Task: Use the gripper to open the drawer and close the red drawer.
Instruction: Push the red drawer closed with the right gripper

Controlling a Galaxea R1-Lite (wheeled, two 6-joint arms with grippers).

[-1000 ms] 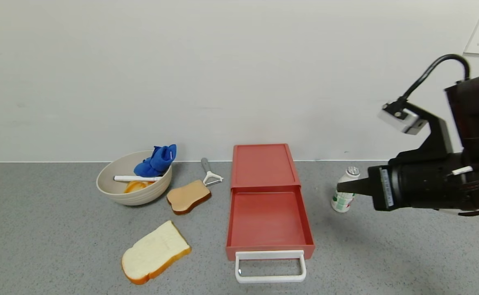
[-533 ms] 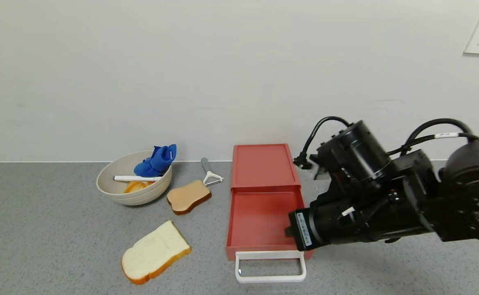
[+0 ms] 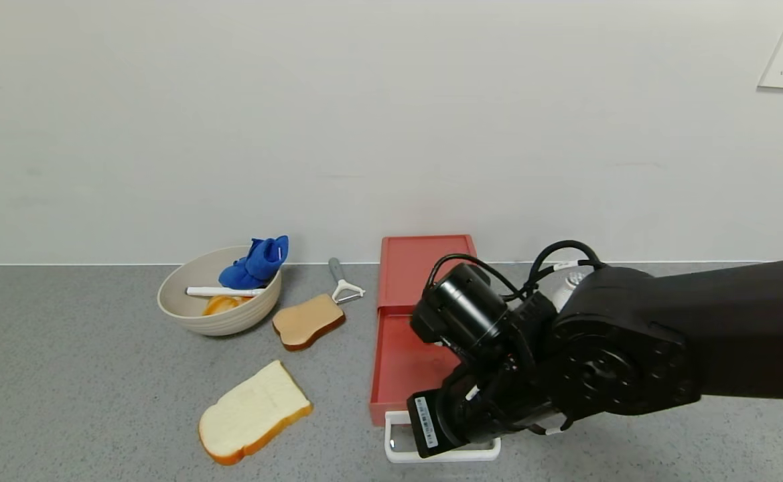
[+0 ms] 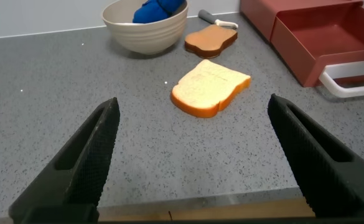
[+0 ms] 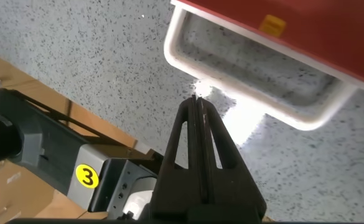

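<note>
At the near edge of the grey worktop (image 3: 63, 375), the left gripper (image 4: 194, 158) is held well above the surface with its fingers (image 4: 85, 155) spread wide and nothing between them; bare speckled surface lies ahead of it up to a slice of white bread (image 4: 210, 87).

The right gripper (image 5: 197, 115) is over the near middle of the worktop, just in front of the drawer's white loop handle (image 5: 256, 93). Its fingers are clenched flat together on nothing, and their tip is still some way above the handle. In the head view this arm's black body covers the right half of the handle (image 3: 398, 455) and the near right corner of the tray.

The drawer (image 3: 404, 355) lies right of the worktop's middle, its long axis running from the near edge toward the back wall. The tray is slid out toward the near edge, handle foremost, and the red box (image 3: 418, 264) stands against the back edge.

Left of the tray there is open surface up to the white bread (image 3: 254, 412). Farther back lie a brown slice (image 3: 307, 321) and a peeler (image 3: 343, 281), then a beige bowl (image 3: 190, 314) holding a blue cloth (image 3: 256, 262). A small white bottle (image 3: 568, 284) peeks out behind the right arm, near the back edge.
</note>
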